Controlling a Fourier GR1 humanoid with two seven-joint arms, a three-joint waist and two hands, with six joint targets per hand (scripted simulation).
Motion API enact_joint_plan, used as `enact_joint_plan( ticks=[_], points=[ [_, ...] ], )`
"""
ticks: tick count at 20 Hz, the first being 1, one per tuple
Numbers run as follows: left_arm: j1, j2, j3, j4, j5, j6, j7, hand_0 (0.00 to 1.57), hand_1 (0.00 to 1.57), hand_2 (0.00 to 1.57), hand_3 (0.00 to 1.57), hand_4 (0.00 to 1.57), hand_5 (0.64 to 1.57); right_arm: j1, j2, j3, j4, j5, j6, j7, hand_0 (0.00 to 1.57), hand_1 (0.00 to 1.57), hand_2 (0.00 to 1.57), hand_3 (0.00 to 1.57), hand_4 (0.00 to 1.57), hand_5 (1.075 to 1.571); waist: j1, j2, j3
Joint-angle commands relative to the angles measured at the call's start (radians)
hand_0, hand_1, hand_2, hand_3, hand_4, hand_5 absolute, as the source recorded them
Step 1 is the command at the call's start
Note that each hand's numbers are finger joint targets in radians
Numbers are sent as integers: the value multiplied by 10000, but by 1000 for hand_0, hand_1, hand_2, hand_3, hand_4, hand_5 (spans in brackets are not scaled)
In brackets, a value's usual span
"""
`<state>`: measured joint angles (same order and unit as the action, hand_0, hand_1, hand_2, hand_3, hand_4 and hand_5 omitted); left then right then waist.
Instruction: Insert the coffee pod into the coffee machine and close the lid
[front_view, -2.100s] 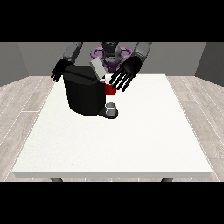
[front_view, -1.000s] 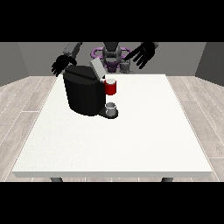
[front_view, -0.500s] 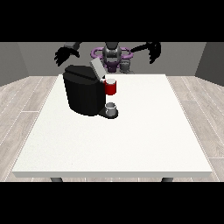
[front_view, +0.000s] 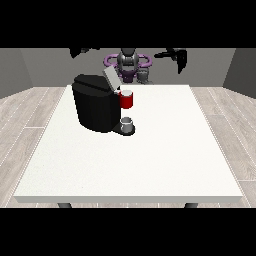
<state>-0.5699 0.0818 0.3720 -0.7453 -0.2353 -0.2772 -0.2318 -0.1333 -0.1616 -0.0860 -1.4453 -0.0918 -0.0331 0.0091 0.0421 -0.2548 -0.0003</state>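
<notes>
The black coffee machine (front_view: 96, 106) stands on the white table (front_view: 150, 165), left of centre towards the back. Its grey lid (front_view: 109, 78) is tilted up. A red thing at the machine (front_view: 126, 99) sits at its front top. Below it, on the machine's base, stands a small grey thing (front_view: 127, 124); I cannot tell it for the pod. The hand at the view's right (front_view: 179, 58) is held high, to the right of the robot and well away from the machine, fingers hanging down and holding nothing. The hand at the view's left (front_view: 81, 51) is raised above the machine at the picture's upper edge.
The robot's torso (front_view: 129, 62) stands behind the table's far edge. White tabletop stretches in front of and to the right of the machine. Grey plank floor surrounds the table.
Both hands have lifted away from the machine, going up, the one at the view's right also outward. The hand at the view's right, earlier beside the red thing, is now high and far from it. The machine has not moved.
</notes>
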Motion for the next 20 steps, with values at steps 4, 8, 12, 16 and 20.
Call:
enact_joint_plan(
  ticks=[4, 8, 12, 16, 20],
  points=[
    [762, -386, -187, -1082, 670, -275, 441, 0, 0, 0, 0, 0, 1571, -544, 84, 683, -439, 400, 209, 420, 0, 0, 0, 0, 0, 1571, 570, 157, 3],
    [1288, -802, -598, -1930, 870, -170, 691, 0, 0, 0, 0, 204, 1571, -1176, -39, 871, -476, 721, 155, 1114, 0, 0, 0, 0, 239, 1571, 854, 156, 3],
    [1980, -807, -1150, -3083, 1249, -117, 810, 0, 0, 0, 0, 0, 1571, -1233, -36, 612, 201, 607, 578, -1, 0, 0, 0, 0, 0, 1571, 1040, 845, 5],
    [2453, -809, -2164, -3770, 2317, 295, 1449, 0, 0, 0, 0, 0, 1571, -2021, -191, 180, 1050, 377, 688, 390, 0, 0, 0, 0, 0, 1571, 1426, 926, 6],
    [2334, -419, -1302, -4586, 2156, -173, 1178, 0, 0, 0, 0, 0, 1571, -2773, -243, -115, 1196, 115, 914, 224, 0, 0, 0, 0, 0, 1571, 1051, 2033, 4]
  ],
)
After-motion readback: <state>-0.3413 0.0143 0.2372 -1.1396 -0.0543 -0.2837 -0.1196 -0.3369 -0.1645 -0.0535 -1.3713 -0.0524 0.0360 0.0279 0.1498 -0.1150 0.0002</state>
